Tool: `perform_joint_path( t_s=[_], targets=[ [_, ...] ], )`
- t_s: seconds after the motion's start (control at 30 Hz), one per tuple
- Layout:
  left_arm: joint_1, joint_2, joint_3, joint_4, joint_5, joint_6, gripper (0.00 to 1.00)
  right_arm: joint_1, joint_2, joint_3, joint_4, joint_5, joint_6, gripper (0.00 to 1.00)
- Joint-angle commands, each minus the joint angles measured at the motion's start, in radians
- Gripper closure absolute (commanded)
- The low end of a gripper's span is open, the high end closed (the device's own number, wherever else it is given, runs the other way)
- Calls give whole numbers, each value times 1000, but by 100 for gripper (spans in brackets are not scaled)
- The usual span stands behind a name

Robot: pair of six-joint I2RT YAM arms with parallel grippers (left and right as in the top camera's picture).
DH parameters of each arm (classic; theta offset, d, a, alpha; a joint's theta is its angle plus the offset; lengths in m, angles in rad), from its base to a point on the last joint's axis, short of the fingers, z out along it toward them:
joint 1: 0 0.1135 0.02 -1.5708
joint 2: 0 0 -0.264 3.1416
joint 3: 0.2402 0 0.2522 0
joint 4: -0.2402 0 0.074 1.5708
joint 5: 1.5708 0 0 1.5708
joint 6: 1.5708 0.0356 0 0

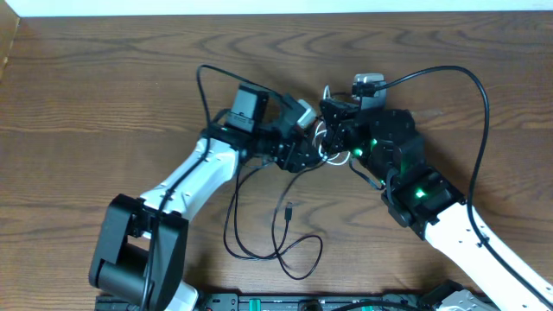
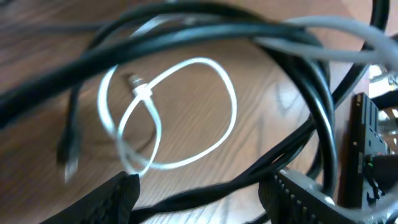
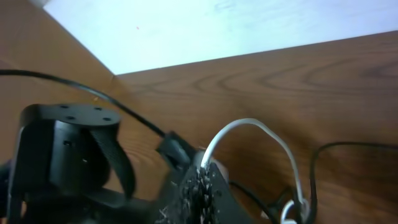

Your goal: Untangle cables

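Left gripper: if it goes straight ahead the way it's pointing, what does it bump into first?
Most likely the black cable that crosses right in front of the left gripper, between its open fingers. Past that lies the white cable loop. The view is blurry, so how far off each one is stays unclear.

Glossy black cables (image 2: 323,118); matt wood-grain table (image 1: 104,78)

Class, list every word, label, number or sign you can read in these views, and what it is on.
None readable.
The black cables, the white cable and the table carry no lettering.
Any marking on the equipment at the overhead view's bottom edge is too small to read.
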Motion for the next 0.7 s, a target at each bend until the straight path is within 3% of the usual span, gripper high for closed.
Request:
perform_joint_path(
  t_s=[0.0,0.37,0.67],
  targets=[
    [-42,-23,2,21,-9,-1,32,21,-8,3,25,0,-19,99],
    [-103,-22,2,8,-208,-1,33,33,-137,5,68,5,-45,99],
    [-103,-22,2,8,-235,-1,34,32,-341,6,73,234,-125,99]
  ],
)
